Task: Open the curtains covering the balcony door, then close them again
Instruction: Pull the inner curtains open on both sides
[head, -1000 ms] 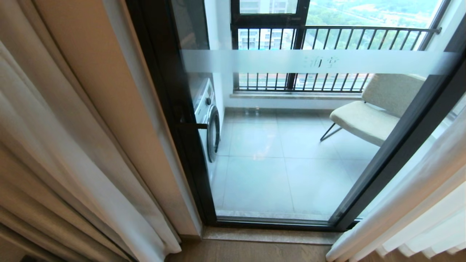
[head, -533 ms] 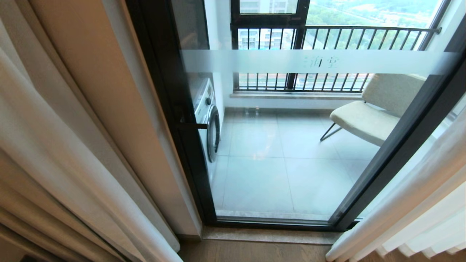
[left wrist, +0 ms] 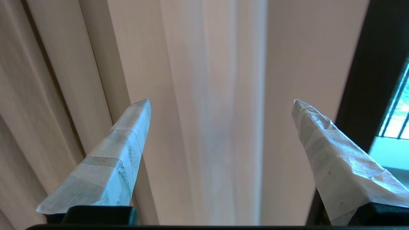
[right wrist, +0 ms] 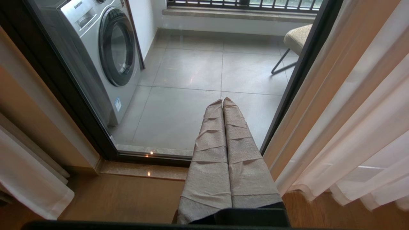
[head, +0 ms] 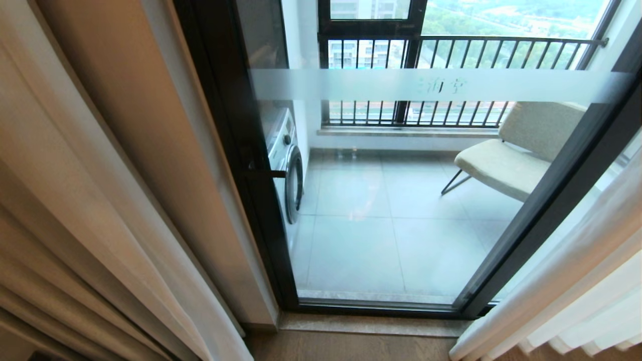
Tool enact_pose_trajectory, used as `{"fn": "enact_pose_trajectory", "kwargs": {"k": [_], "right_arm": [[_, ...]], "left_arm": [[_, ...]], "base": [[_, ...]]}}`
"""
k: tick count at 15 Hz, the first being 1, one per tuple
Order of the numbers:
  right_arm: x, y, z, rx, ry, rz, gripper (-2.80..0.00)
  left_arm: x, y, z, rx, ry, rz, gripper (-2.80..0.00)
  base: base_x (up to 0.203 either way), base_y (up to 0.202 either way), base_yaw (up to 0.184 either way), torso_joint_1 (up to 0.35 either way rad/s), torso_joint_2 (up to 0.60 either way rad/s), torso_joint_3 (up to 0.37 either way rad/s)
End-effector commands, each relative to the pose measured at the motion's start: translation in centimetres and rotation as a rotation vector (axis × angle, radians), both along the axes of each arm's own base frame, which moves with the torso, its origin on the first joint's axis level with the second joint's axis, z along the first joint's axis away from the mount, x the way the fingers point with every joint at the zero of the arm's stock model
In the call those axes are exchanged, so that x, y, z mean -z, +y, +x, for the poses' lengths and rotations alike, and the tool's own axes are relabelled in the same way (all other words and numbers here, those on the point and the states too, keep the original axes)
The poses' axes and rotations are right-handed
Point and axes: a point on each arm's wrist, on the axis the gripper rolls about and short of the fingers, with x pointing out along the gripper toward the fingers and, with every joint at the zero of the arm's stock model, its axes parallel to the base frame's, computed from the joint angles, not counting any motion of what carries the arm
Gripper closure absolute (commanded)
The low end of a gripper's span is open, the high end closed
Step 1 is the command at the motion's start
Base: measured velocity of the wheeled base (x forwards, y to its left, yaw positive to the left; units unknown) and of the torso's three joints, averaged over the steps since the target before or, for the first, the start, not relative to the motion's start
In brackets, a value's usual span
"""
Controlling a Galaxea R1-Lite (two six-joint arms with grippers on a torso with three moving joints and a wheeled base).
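Curtains (head: 100, 210) drawn aside at nine and three o'clock, balcony door (head: 401, 200) bare at twelve, left gripper (left wrist: 220, 102) facing the left drape, jaws spread wide, empty, right gripper (right wrist: 222, 101) low, jaws pressed together, holding nothing

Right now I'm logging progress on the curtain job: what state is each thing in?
Beige woven and white sheer curtains: drawn apart to both sides.
Black-framed glass balcony door: uncovered, panel shut.
Left gripper: open, holding nothing, facing the left folds.
Right gripper: shut, empty, parked low.
Silver front-loading washing machine: round door closed.
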Motion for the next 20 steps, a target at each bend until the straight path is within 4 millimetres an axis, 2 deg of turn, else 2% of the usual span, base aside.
{"fn": "enact_pose_trajectory", "kwargs": {"k": [1, 4, 7, 8, 20], "right_arm": [[0.0, 0.0, 0.0, -0.001, 0.001, -0.001, 0.00], [0.0, 0.0, 0.0, -0.002, 0.000, -0.001, 0.00], [0.0, 0.0, 0.0, 0.000, -0.001, -0.001, 0.00], [0.0, 0.0, 0.0, 0.000, -0.001, -0.001, 0.00], [0.0, 0.0, 0.0, 0.000, 0.000, -0.001, 0.00]], "left_arm": [[0.4, -1.9, -2.5, 0.001, -0.021, 0.015, -2.80], [1.8, -3.2, -4.1, 0.003, -0.011, 0.004, -2.80], [2.8, -3.9, -4.9, 0.007, -0.001, -0.003, -2.80], [2.9, -4.0, -5.0, 0.008, 0.002, -0.005, 0.00], [3.7, -3.6, -4.4, 0.013, 0.030, -0.027, 0.00]], "base": [[0.000, 0.000, 0.000, 0.000, 0.00, 0.000], [0.000, 0.000, 0.000, 0.000, 0.00, 0.000], [0.000, 0.000, 0.000, 0.000, 0.00, 0.000], [0.000, 0.000, 0.000, 0.000, 0.00, 0.000], [0.000, 0.000, 0.000, 0.000, 0.00, 0.000]]}}
